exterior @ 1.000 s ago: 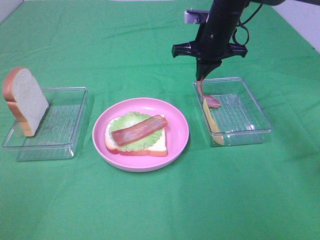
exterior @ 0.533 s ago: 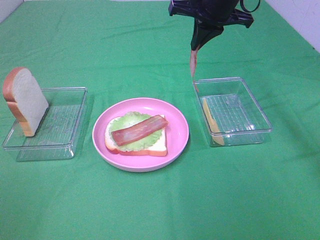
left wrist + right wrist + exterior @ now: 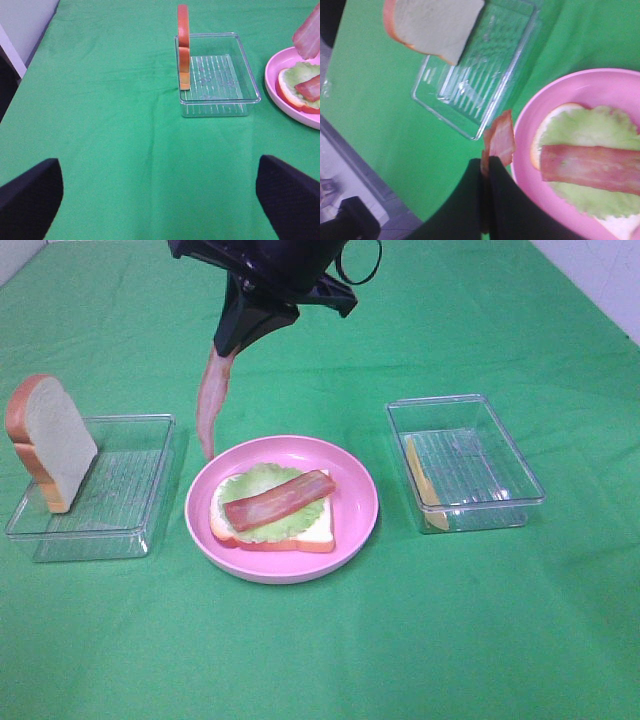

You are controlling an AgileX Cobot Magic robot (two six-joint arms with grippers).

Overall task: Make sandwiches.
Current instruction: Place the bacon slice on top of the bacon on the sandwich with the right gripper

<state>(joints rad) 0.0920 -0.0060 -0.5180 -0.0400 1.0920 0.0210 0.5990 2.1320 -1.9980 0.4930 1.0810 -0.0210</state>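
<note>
exterior high view: the black right gripper is clamped on the top end of a red-brown bacon strip. the strip hangs with its long axis nearly vertical, its lower end pointing down between the clear plastic left tray and the pink round plate. on the plate a second bacon strip lies diagonally on a green lettuce leaf over a white bread slice. another bread slice leans upright on the left tray. a yellow cheese square stands on edge in the clear right tray. the left gripper is spread wide, holding nothing.
</note>
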